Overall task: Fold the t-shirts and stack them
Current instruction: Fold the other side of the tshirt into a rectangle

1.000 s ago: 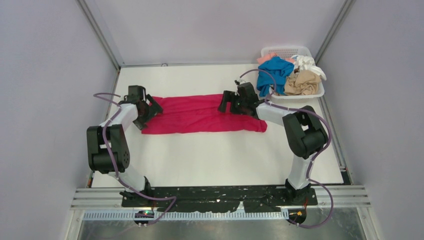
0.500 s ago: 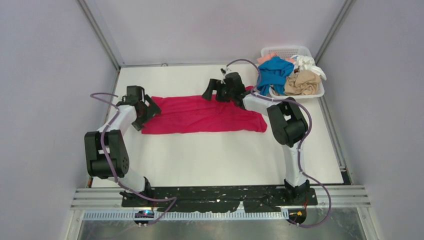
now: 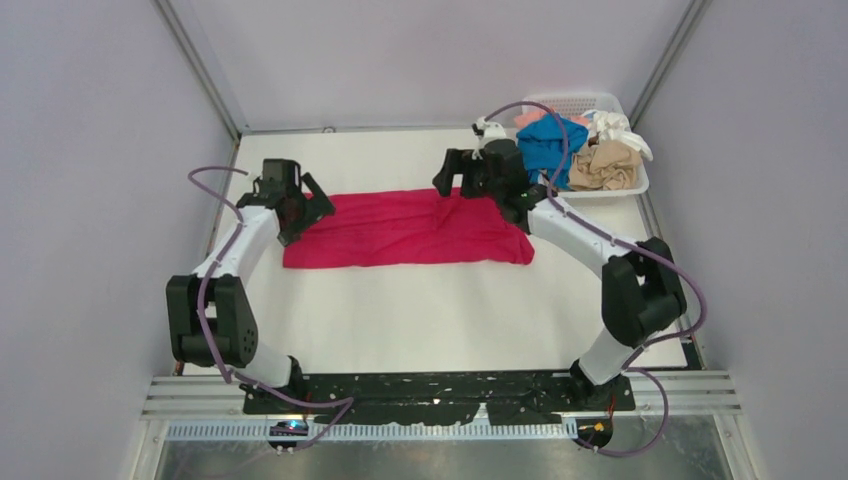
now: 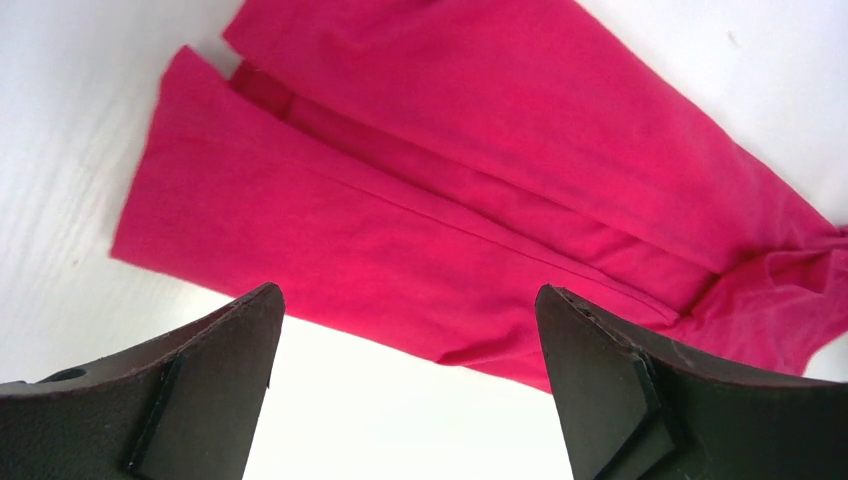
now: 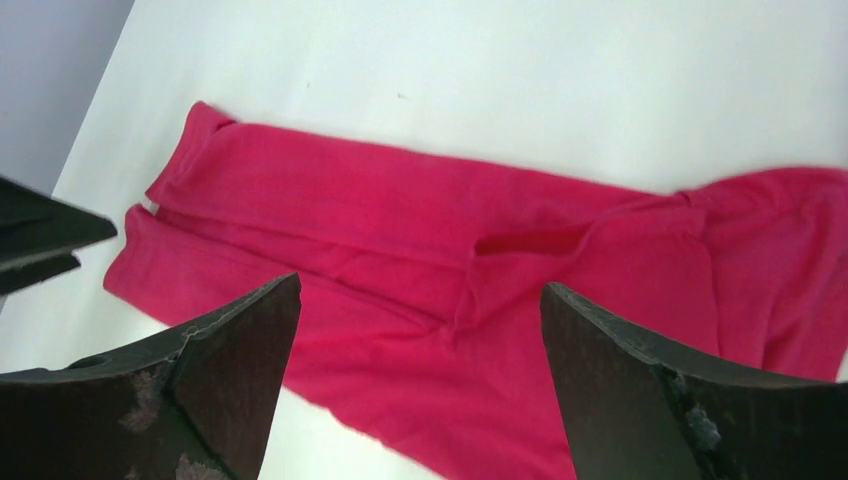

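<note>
A bright magenta-red t-shirt (image 3: pixel 405 228) lies on the white table, folded lengthwise into a long strip. It also shows in the left wrist view (image 4: pixel 480 190) and the right wrist view (image 5: pixel 500 280). My left gripper (image 3: pixel 305 205) hovers at the strip's left end, open and empty. My right gripper (image 3: pixel 455 175) hovers above the strip's far edge right of its middle, open and empty. Blue (image 3: pixel 550 145), tan (image 3: pixel 603 165), white (image 3: pixel 615 125) and peach-pink (image 3: pixel 530 116) t-shirts lie bunched in the basket.
The white lattice basket (image 3: pixel 575 102) stands at the table's back right corner, close behind my right arm. Grey walls and metal rails enclose the table (image 3: pixel 430 310) on three sides. The arm bases sit on the black rail at the near edge.
My right gripper lifted off the shirt, swung to the far edge, then shifted right toward the basket. My left gripper moved a little up and away from the shirt's left end.
</note>
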`<state>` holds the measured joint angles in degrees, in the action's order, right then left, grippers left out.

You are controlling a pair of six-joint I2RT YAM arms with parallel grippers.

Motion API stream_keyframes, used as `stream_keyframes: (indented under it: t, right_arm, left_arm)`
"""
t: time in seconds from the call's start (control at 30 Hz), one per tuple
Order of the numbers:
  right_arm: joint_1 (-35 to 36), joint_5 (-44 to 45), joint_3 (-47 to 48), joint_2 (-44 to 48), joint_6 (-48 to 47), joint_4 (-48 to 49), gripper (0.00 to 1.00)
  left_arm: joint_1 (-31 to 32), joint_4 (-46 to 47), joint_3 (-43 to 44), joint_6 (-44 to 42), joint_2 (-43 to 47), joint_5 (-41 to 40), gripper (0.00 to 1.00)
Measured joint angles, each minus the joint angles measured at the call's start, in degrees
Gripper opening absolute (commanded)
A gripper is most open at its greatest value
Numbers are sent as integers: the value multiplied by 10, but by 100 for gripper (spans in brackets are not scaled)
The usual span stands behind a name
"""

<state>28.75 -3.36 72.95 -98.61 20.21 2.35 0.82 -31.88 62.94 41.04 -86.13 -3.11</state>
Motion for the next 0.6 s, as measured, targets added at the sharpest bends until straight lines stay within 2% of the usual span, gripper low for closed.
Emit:
stream_keyframes:
  t: [0.13,0.33,0.43,0.6]
  right_arm:
    - [0,-9,-65,47,5,-7,95]
    - [2,-47,-83,-54,9,-22,95]
    - [7,-60,-24,-126,1,-43,95]
    - [30,-45,156,-231,-35,-94,95]
  left_arm:
    - [12,2,17,-1,-9,13,100]
    - [10,0,12,-10,-6,6,100]
    - [10,-3,0,-13,3,-3,100]
    - [10,-15,-18,-21,24,-14,100]
